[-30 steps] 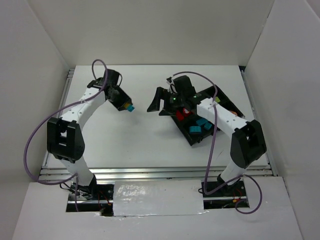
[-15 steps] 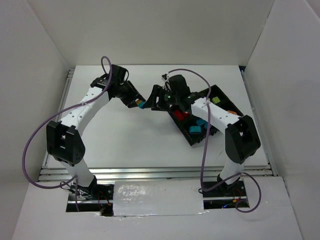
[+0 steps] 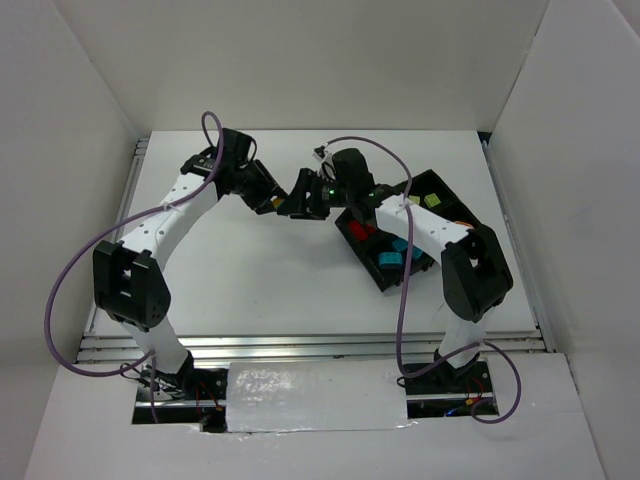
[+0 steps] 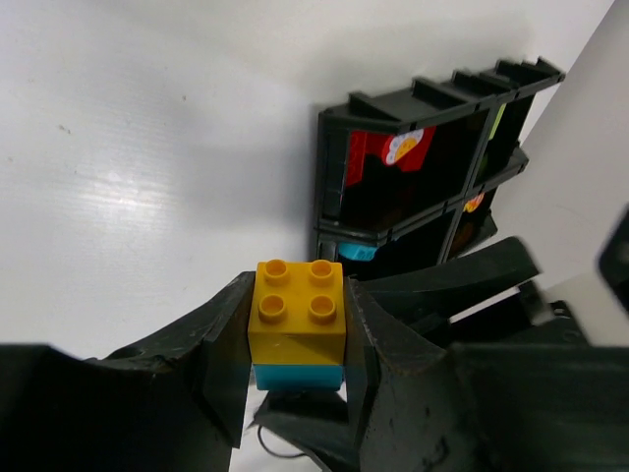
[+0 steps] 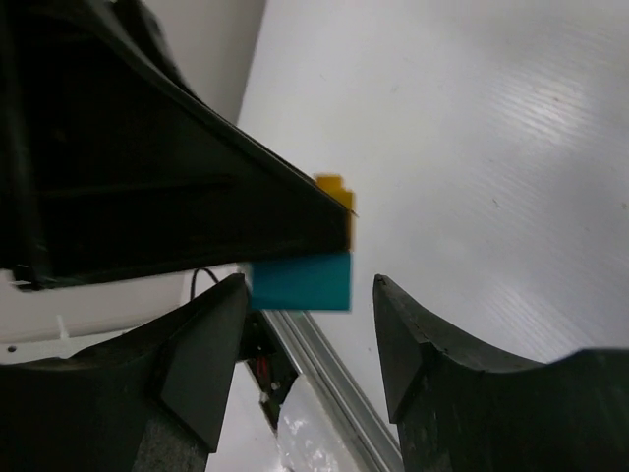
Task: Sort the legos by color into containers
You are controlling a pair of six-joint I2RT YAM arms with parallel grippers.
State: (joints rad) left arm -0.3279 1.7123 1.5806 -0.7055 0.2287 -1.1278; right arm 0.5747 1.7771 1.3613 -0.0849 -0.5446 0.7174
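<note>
At wrist level, left hand (image 4: 298, 295) pinches yellow-cyan brick (image 4: 296, 339).

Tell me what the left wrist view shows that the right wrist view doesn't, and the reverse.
Only left wrist: the black tray with a red brick inside. Only right wrist: a metal rail. Both: the two-coloured brick clamped in the left gripper, the right gripper with open jaws flanking the held brick's cyan half, and the white table.
</note>
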